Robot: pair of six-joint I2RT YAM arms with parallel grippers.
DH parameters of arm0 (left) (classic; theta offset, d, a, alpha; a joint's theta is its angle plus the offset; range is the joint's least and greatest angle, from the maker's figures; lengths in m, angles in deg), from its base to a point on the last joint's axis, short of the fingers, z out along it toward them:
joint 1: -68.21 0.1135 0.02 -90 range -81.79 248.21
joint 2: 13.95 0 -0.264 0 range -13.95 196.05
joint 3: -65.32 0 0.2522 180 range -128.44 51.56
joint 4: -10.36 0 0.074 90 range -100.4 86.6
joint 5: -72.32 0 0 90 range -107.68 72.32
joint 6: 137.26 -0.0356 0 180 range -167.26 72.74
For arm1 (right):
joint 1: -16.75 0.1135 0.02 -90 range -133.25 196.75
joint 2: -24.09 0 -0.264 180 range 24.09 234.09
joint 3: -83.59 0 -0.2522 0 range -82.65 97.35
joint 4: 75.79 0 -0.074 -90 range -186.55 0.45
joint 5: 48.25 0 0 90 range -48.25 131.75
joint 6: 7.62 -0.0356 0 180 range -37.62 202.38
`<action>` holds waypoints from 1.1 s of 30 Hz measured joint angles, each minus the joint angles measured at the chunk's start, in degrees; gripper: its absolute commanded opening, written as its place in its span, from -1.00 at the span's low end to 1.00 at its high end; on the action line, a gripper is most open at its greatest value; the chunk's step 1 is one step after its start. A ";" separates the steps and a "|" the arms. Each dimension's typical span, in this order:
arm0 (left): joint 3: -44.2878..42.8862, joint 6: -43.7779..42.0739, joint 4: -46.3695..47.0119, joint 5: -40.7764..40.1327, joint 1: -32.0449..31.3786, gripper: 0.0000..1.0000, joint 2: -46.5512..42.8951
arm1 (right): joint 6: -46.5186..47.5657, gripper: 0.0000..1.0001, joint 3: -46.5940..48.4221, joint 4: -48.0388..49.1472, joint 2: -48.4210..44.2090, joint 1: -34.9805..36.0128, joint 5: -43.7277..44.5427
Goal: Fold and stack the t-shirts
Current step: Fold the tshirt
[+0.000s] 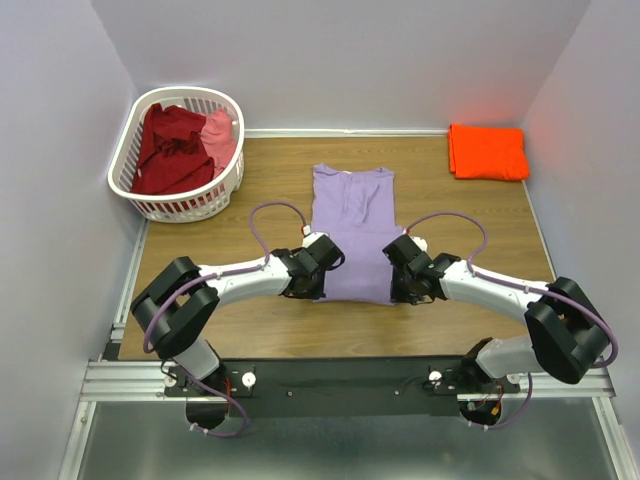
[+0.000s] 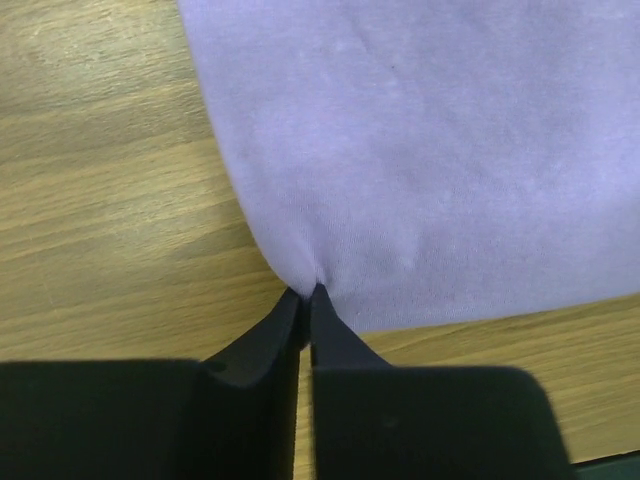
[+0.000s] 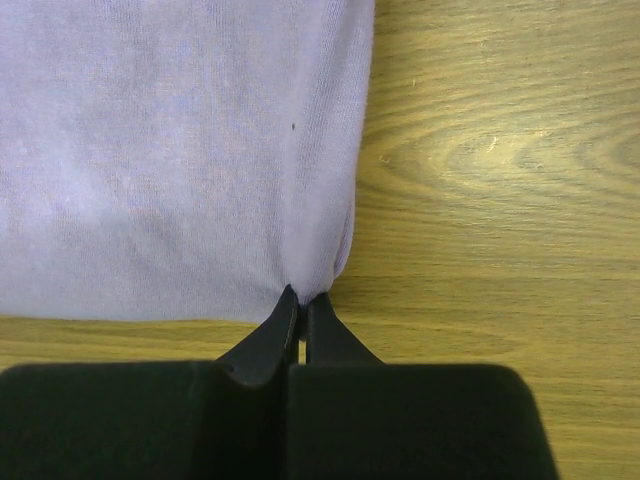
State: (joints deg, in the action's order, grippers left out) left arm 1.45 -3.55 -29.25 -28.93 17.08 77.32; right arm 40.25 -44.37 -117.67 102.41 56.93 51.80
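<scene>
Lavender t-shirt [image 1: 350,225] lies flat on the table [image 1: 350,330], spread between and beyond both pairs of fingers. The left fingers [image 2: 292,318] are clenched on its near left hem corner; the cloth runs forward and to their right. The right fingers [image 3: 282,318] are clenched likewise on the near right corner, cloth forward and to their left. The long axis runs straight away from the fingers, hem at the tips, collar at the far end. I judge the step to be a pull toward me: next, both corners must travel back together, dragging the shirt to the near table edge.
</scene>
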 measured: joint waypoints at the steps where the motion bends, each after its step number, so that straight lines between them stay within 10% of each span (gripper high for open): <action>1: 0.11 0.04 0.13 0.13 0.00 -1.00 -0.02 | 0.00 -0.99 0.00 0.02 0.00 0.00 0.00; 10: 5.88 0.92 2.95 2.54 -1.18 -1.00 -5.07 | -0.74 -0.99 -2.12 -2.38 -3.21 0.72 -4.98; 21: 16.00 14.51 -9.11 15.04 -19.80 -1.00 -22.97 | -13.11 -0.99 -4.26 -19.12 -17.11 15.67 -12.26; 33: 5.07 8.68 -13.49 14.47 -4.04 -1.00 -29.55 | -12.17 -0.99 24.96 -32.13 -11.85 12.74 2.60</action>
State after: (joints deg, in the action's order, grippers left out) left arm 6.52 5.12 -42.73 -14.46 13.04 47.77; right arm 28.07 -19.41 -149.80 90.57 69.68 54.40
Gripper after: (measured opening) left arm 0.011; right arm 0.015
